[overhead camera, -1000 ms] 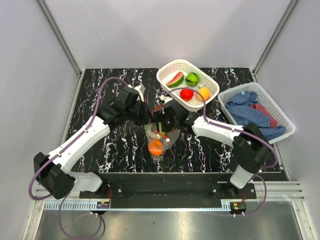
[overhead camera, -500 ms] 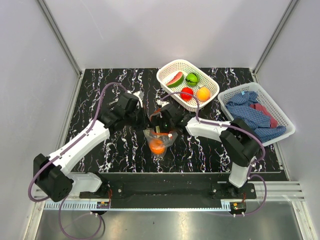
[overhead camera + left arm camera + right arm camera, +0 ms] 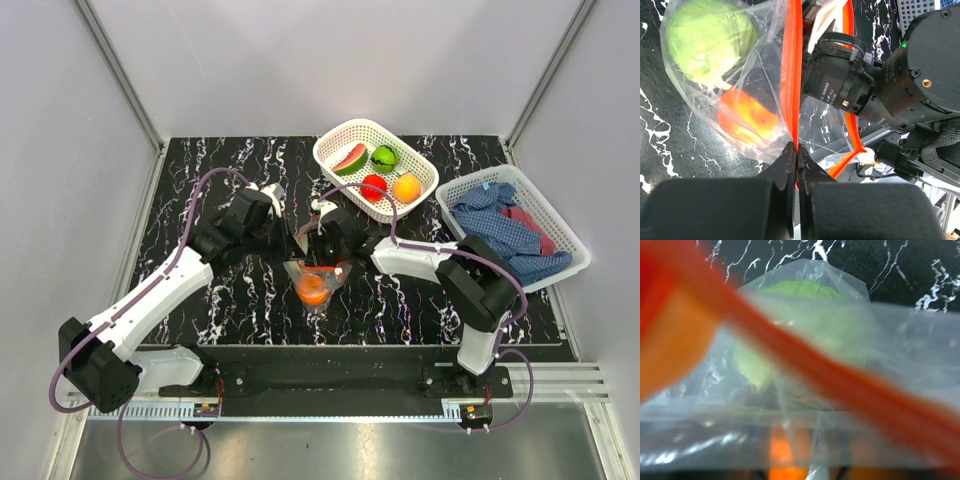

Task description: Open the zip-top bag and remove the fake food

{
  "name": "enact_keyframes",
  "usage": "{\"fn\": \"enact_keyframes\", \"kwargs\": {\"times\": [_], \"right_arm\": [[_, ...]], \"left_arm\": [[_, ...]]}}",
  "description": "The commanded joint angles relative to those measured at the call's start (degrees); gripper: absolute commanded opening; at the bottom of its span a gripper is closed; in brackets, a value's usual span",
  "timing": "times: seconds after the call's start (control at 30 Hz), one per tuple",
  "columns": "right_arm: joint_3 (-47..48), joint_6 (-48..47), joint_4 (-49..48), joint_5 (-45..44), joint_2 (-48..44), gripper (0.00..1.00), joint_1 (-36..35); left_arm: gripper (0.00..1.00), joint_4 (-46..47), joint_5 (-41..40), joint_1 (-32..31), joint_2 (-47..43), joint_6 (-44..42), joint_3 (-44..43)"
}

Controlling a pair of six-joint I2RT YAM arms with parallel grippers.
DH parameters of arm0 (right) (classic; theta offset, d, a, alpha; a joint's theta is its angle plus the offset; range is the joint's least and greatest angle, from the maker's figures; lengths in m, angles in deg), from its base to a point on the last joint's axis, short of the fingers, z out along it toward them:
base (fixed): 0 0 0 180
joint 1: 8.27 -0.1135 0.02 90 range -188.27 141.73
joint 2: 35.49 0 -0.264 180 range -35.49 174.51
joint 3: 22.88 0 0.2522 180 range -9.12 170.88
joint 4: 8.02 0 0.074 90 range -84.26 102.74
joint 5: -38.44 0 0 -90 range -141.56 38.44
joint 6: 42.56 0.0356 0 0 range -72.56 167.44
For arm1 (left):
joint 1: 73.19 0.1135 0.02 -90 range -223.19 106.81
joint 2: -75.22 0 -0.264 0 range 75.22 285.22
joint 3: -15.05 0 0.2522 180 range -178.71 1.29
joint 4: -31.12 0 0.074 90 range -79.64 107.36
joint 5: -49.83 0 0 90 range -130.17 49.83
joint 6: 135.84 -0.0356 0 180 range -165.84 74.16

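Zip-top bag (image 3: 318,282): centre of worktop (image 3: 400,300), mouth up between both arms.
Left gripper (image 3: 796,152): pinched tight on orange zip strip (image 3: 791,75), anchoring one lip.
Right gripper (image 3: 326,243): at bag mouth; partly open.
Cabbage ball (image 3: 710,40), orange ball (image 3: 747,117): inside, awaiting removal.

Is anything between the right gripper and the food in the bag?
Yes. In the right wrist view, clear film of the zip-top bag and its orange zip strip cross in front of the cabbage ball. The left gripper pinches the bag's edge.
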Motion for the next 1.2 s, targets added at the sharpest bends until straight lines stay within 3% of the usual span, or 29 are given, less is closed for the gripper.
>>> {"fn": "enact_keyframes", "kwargs": {"times": [0.0, 0.17, 0.5, 0.67, 0.8, 0.93, 1.0, 1.17], "right_arm": [[-0.8, -1.3, -0.5, 2.4, -6.0, 0.22, 0.2], [1.6, -0.6, 8.5, 4.7, -9.7, 0.0, 0.2], [6.4, 0.7, 26.4, 10.4, -18.5, 0.0, 0.2], [2.8, 0.0, 27.5, 12.7, -23.3, 0.0, 0.2], [0.9, -2.8, 26.7, 19.6, -25.5, 0.0, 0.2], [0.4, -3.2, 26.9, 19.8, -28.1, 0.0, 0.2], [0.4, -3.4, 25.0, 21.4, -29.2, 0.0, 0.2], [2.4, -0.5, 22.1, 8.9, -31.8, 0.0, 0.4]], "left_arm": [[0.0, 1.1, 0.1, -0.2, -2.2, -1.0, 0.8], [0.0, 0.9, -1.0, -0.2, -2.1, -2.0, 0.7], [0.0, -1.7, -6.9, 0.1, -1.9, -7.9, -2.1], [0.0, -5.0, -12.6, 2.9, -3.4, -9.5, -2.2], [0.0, -5.1, -12.3, 4.3, -4.1, -10.4, -2.8], [0.0, -4.8, -11.4, 4.3, -3.8, -10.7, -4.1], [0.0, -4.5, -7.1, 4.2, -3.4, -10.6, -3.6], [0.0, -4.0, -5.9, 3.9, -6.1, -8.7, 1.1]]}}
